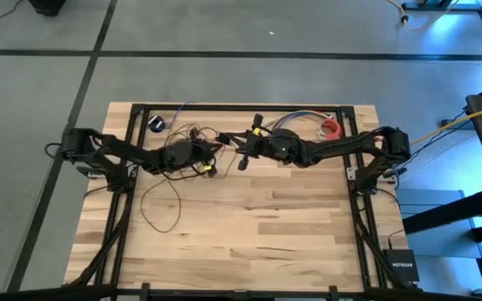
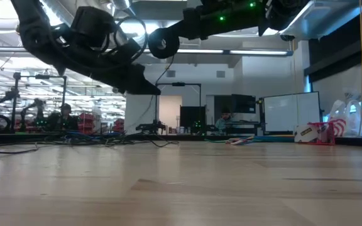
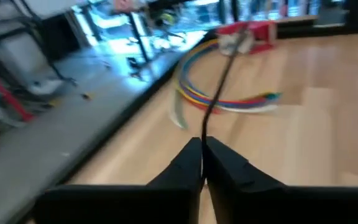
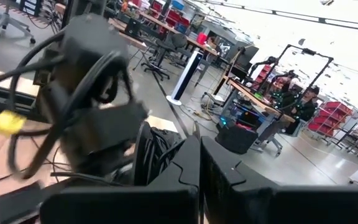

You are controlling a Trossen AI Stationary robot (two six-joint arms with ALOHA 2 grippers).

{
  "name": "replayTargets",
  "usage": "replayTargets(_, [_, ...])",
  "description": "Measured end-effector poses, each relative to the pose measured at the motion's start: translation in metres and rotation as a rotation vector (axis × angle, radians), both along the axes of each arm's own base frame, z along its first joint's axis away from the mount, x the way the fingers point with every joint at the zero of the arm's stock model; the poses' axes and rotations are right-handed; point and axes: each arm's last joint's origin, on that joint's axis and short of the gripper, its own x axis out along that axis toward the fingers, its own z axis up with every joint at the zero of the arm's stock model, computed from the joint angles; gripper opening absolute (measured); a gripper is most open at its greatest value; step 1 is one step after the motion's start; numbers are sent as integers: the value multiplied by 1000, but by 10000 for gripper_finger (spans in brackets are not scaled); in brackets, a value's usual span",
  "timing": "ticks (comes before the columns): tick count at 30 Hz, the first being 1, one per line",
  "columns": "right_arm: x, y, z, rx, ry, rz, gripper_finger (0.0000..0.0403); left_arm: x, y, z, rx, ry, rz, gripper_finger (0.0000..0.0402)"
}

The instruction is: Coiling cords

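Both grippers pinch the cords (image 1: 174, 180) (loops partly hidden): left (image 3: 202, 144), right (image 4: 200, 146).

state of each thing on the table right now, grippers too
cord: loose loops on the table, part bunched between the two grippers
left gripper: jaws shut on a strand of the cord
right gripper: jaws shut, beside the cord bundle, grip unclear
multicoloured wires: lying curved on the table, untouched
black puck: resting near the table's far edge
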Motion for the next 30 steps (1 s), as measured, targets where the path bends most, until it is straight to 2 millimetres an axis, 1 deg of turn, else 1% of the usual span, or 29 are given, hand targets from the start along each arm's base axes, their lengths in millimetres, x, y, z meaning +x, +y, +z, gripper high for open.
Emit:
replayTargets(5, [0,3,-2,-29,31,6,7,-10,5,18,109,27,70,13])
replayTargets(8, [1,7,-1,-48,35,15,7,-20,5,32,126,32,80,4])
replayTargets(10, [1,7,-2,-48,38,16,7,-27,3,43,125,18,81,6])
replayTargets(14, [0,6,-4,-55,71,-18,7,-43,-5,63,118,-34,64,5])
replayTargets(16, [1,4,-7,-70,95,-62,7,-50,-10,71,112,-55,45,3])
replayTargets(19, [2,4,-9,-79,99,-67,7,-57,-17,81,107,-103,19,6])
replayTargets(24, [14,2,-10,-78,113,-100,7,-59,-23,87,83,-162,-32,3])
replayTargets(27, [27,1,-18,-80,151,-95,7,-57,-23,85,54,-170,-45,5])
replayTargets(30, [39,-1,-24,-82,180,-143,7,-57,-22,82,43,-156,-41,5])
